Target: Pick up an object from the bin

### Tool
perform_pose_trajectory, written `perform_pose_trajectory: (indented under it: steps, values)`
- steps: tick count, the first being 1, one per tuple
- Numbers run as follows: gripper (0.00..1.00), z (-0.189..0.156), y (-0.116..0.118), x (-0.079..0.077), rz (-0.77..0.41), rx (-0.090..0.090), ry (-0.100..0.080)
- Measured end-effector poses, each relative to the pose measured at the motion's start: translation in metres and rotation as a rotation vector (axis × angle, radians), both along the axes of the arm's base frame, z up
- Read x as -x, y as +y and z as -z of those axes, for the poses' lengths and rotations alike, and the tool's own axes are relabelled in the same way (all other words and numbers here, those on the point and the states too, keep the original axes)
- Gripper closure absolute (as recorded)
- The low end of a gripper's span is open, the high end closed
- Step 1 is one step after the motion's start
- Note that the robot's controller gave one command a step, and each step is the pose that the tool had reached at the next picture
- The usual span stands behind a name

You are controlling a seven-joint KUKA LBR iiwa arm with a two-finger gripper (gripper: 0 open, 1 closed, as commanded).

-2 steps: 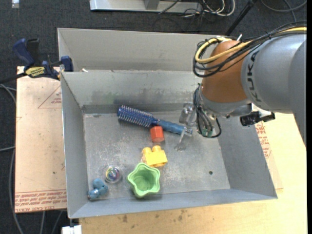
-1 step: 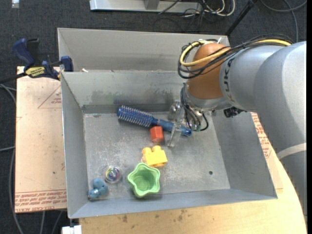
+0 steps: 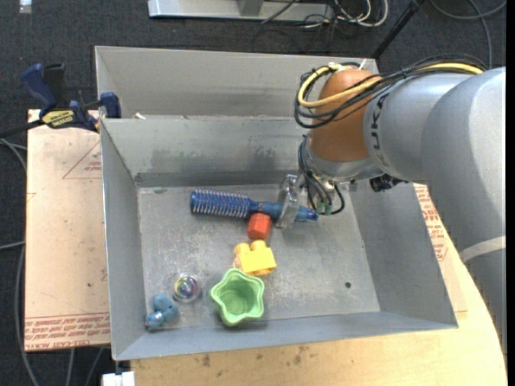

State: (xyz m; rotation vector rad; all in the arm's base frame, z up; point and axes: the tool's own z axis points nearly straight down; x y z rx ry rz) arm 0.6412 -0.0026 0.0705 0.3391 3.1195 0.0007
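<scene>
The tool point(image 3: 287, 202) sits low at the handle end of a blue hairbrush point(image 3: 221, 204), which lies crosswise near the far wall of the bin point(image 3: 121, 215); whether the tool is apart, together or clamped on the handle cannot be told; an orange block point(image 3: 258, 226) lies just beside the handle, a yellow block point(image 3: 255, 258) nearer still; a green flower-shaped cup point(image 3: 238, 297), a clear ball point(image 3: 186, 287) and a blue lump point(image 3: 159, 313) lie well apart towards the near left corner; the arm point(image 3: 438, 127) bears the letters "KU".
</scene>
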Motion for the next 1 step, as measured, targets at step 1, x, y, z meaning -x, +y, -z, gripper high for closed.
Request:
perform_pose_trajectory:
  steps: [1]
  values:
    - [1.00, -0.1333, -0.0199, 0.0059, -0.004, 0.001, -0.007]
